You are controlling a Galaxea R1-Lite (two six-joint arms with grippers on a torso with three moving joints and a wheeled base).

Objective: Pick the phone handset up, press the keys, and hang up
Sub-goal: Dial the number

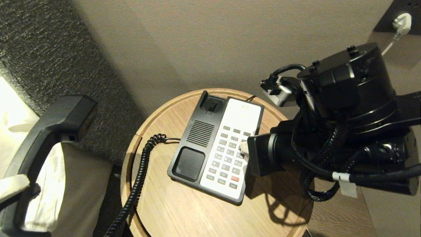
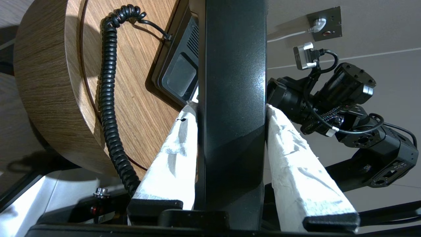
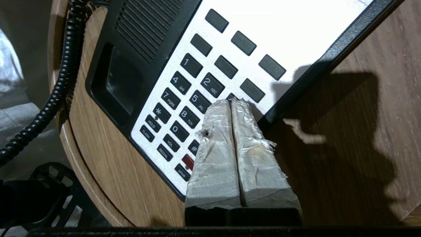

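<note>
Right now the two tape-wrapped white fingers (image 3: 230, 131) of the right gripper (image 3: 231, 102) are pressed flat together, their joined tips resting at the right-hand column of the small grey rectangular keys (image 3: 197, 85) on the white faceplate, beside the 5 and just under the 2. To press well, I judge the closed tips should come down squarely on one key at a time, pushing only as far as the button gives, then lift clear before sliding across, so that neighbouring keys and the red button (image 3: 188, 161) in the lowest rows are not caught. Further out, the black-and-white phone base (image 1: 217, 144) sits on a round light-wood side table (image 1: 184, 210) and could shift under a sideways shove.

Off to the robot's left, the left gripper (image 2: 232, 107) clamps the long glossy black plastic phone handset (image 2: 232, 98) between its white-wrapped fingers (image 2: 171, 154), holding it away from the table with the black coiled cord (image 1: 138, 177) trailing back to the base.

Only the right wrist view gives the key labels and the exact contact spot, which the right arm hides in the head view. Only the left wrist view shows both fingers on the handset's sides. Meanwhile the head view alone shows the whole empty cradle (image 1: 210, 107) awaiting the hang-up.
</note>
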